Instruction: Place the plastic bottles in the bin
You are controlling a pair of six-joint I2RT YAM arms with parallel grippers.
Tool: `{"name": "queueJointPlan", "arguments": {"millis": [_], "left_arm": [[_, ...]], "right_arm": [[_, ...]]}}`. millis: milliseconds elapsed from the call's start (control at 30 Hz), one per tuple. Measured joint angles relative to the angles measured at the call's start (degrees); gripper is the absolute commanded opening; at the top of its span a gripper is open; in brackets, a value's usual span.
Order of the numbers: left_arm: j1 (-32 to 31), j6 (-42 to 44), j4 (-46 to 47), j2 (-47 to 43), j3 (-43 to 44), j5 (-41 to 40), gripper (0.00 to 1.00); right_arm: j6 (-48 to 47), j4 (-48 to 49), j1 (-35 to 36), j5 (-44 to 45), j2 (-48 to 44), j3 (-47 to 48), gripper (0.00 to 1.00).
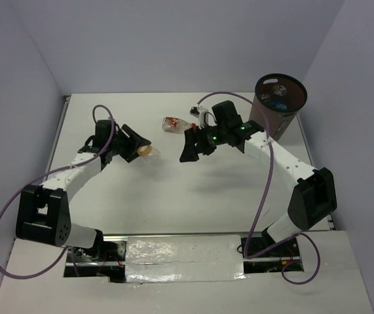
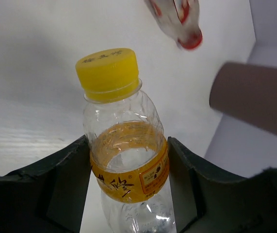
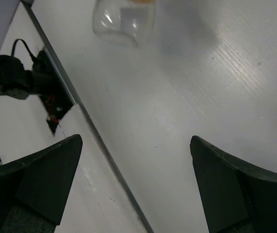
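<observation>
Yellow-capped bottle [image 2: 124,145] — clamped in left gripper [image 2: 128,162] | right gripper [image 3: 134,145] — fingers apart | red-capped bottle [image 1: 173,123] lying on table [image 1: 147,203]

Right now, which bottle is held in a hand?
The short bottle with the yellow cap, clamped in the left hand; the red-capped bottle lies free on the table.

red-capped bottle [image 2: 179,22] blurred and cropped, bin [image 2: 254,97] cut off

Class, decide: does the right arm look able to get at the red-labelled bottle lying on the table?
Probably yes: the right gripper is open and empty, close to the red-labelled bottle, with nothing standing between them.
</observation>
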Motion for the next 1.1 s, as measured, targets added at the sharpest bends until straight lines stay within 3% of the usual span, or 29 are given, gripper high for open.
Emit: {"name": "queueJointPlan", "arguments": {"millis": [333,867,967,1100], "left_arm": [[-11.47,-4.79,7.08,-1.92,-4.57,1.16,0.08],[-18.21,-6.67,10.95,-2.58,-4.5,0.48,0.08],[-18.6,-6.93,10.95,-2.58,-4.48,0.28,0.08],[-18.64,-7.06,11.17,-2.58,-4.46,-0.31,0.14]], "right_arm": [[14.16,1.46,6.56,3.32,3.98,4.68,1.0],[15.13,1.29,11.56,11.98,8.57,4.7,0.99],[14.84,1.27,11.63,13.11,9.16,4.7,0.9],[14.14,1.25,11.65,13.35,9.33,4.7,0.64]]}}
